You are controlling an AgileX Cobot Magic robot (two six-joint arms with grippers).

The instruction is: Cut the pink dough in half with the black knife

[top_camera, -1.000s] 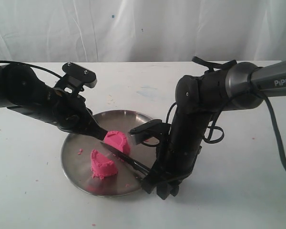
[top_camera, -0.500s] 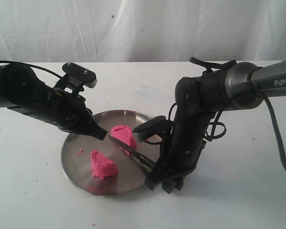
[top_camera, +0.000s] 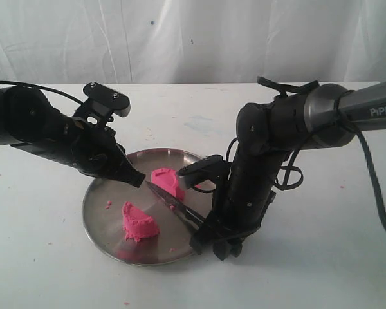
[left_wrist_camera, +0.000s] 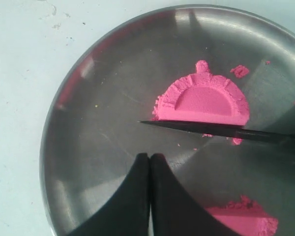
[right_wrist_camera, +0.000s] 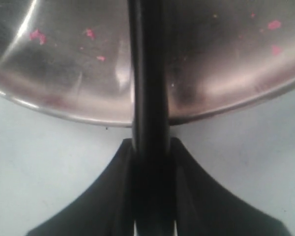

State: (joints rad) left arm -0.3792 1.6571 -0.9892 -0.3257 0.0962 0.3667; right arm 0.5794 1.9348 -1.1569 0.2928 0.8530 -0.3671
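Exterior: dough already in two halves on plate, one at 1 o'clock, one at 7 o'clock, apart. Knife between them, handle over 4 o'clock rim. Cut judged done. Next: draw blade clear of halves, lay it on worktop.
Left wrist: left jaws clenched, empty.
Right wrist: right jaws grasping knife handle.
Count: dough halves 2, knife 1, plate 1.
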